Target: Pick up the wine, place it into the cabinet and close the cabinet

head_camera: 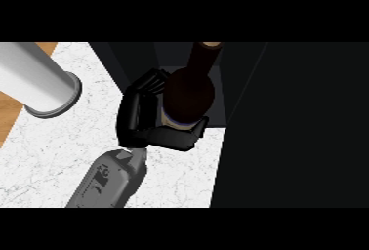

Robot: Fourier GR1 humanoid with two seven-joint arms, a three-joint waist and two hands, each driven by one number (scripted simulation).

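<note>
Gripping the wine bottle (191, 93), robot hand (144, 122) curled round its lower body at the dark cabinet (288, 122) opening above the worktop (65, 146); bottle base hidden, cabinet interior indistinct.

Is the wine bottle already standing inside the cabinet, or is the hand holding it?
Held. The hand curls round the bottle at the dark cabinet opening; whether it rests on a shelf, cannot tell.

Grey forearm (108, 181), dark marking on casing; glossy black hand (144, 122), segmented fingers.
</note>
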